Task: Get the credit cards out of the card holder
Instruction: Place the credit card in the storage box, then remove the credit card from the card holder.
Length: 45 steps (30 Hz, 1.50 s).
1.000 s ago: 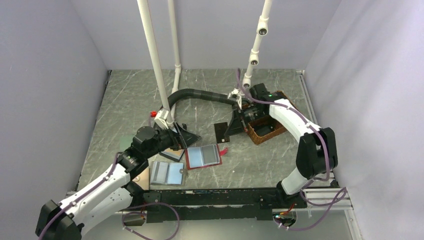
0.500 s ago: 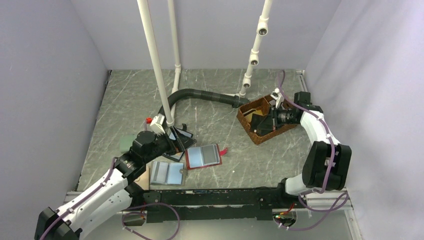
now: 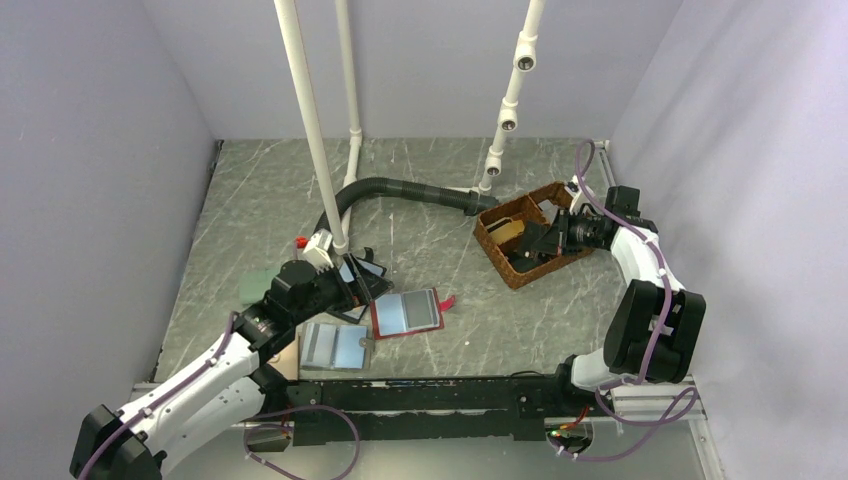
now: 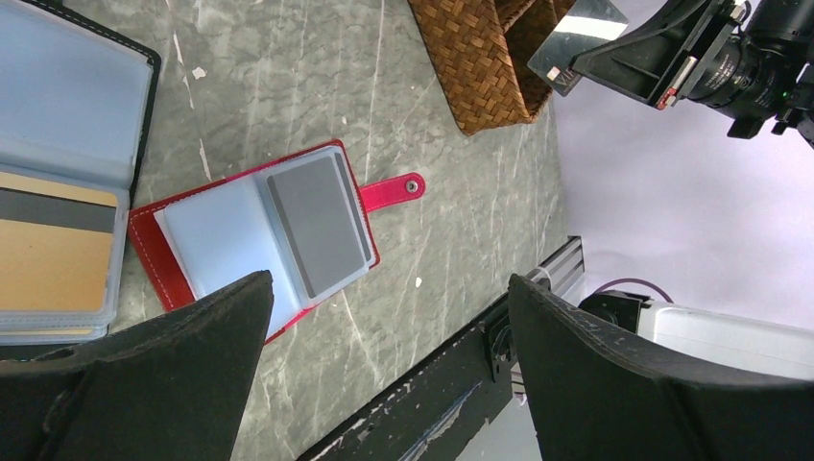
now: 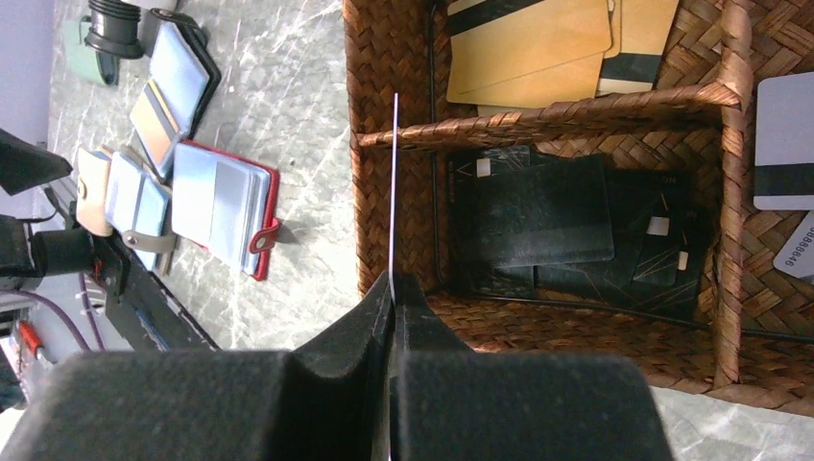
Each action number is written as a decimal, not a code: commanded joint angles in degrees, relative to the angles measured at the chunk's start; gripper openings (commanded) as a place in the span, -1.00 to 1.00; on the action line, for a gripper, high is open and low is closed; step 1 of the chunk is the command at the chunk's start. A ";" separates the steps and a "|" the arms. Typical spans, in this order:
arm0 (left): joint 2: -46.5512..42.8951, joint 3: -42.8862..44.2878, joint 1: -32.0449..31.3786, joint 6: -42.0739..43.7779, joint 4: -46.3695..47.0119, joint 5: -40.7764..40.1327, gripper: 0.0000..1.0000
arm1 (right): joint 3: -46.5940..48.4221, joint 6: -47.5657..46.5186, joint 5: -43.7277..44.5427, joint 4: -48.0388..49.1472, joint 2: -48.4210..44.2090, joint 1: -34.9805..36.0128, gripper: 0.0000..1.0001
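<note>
**Changes since a second ago:** the right arm has swung from the middle of the table (image 3: 420, 165) to the far-right side of the basket (image 3: 497, 252). The left gripper's jaws have spread a little wider, and that arm has drawn back slightly toward its base.

**Item 1, right gripper** (image 5: 394, 288): clamped tight on a held card (image 5: 395, 182). The wrist view shows the card edge-on as a thin pale line. It hangs above the woven divider, over the basket (the left wrist view shows its grey face).

**Item 2, left gripper** (image 4: 384, 293): jaws wide apart and holding nothing. It hovers above the table near the card holder.

**Item 3, card holder** (image 4: 245, 240): red, lying open and flat on the table between the two arms, well apart from the basket. Its pull tab (image 4: 394, 190) points toward the basket. A grey card (image 4: 317, 226) sits in its clear sleeve.

**Item 4, basket contents:** black cards (image 5: 538, 216) in one compartment, tan cards (image 5: 533, 43) in the next.

**Item 5, black-rimmed case** (image 4: 67, 144): open, just beside the card holder on its left.

**Item 6, grey-blue wallet** (image 3: 335, 345): flat on the table, near the left arm's base.
</note>
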 commanded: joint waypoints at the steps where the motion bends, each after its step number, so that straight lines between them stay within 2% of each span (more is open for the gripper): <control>1: 0.47 0.90 0.04 0.11 1.03 -0.40 0.93 | -0.14 1.85 1.02 3.45 -0.23 -0.31 -1.00; 13: 0.99 0.68 0.04 0.10 1.58 -0.35 0.93 | -1.24 4.01 2.27 5.93 1.22 0.05 -0.98; 19: 2.00 0.67 0.04 0.13 2.86 0.24 0.93 | 1.33 4.16 16.07 4.66 3.79 0.50 -0.09; 23: 2.96 -0.63 0.04 -0.49 7.02 3.14 0.90 | 3.26 2.81 18.48 3.49 3.10 0.14 0.04; 31: 6.54 -0.59 0.13 -1.74 8.79 6.84 0.88 | 3.51 -5.78 4.81 -1.27 -1.87 2.14 0.05; 37: 11.15 0.42 0.13 -2.89 9.24 9.35 0.83 | 5.24 -15.61 -9.73 -9.28 -3.08 7.87 0.04; 41: 15.65 1.42 0.08 -3.75 9.48 10.78 0.73 | 6.66 -22.09 -14.14 -15.11 -2.92 17.18 0.06; 45: 20.93 2.54 0.05 -4.51 10.67 12.43 0.58 | 3.86 -18.14 -12.41 -10.56 -1.79 27.97 0.04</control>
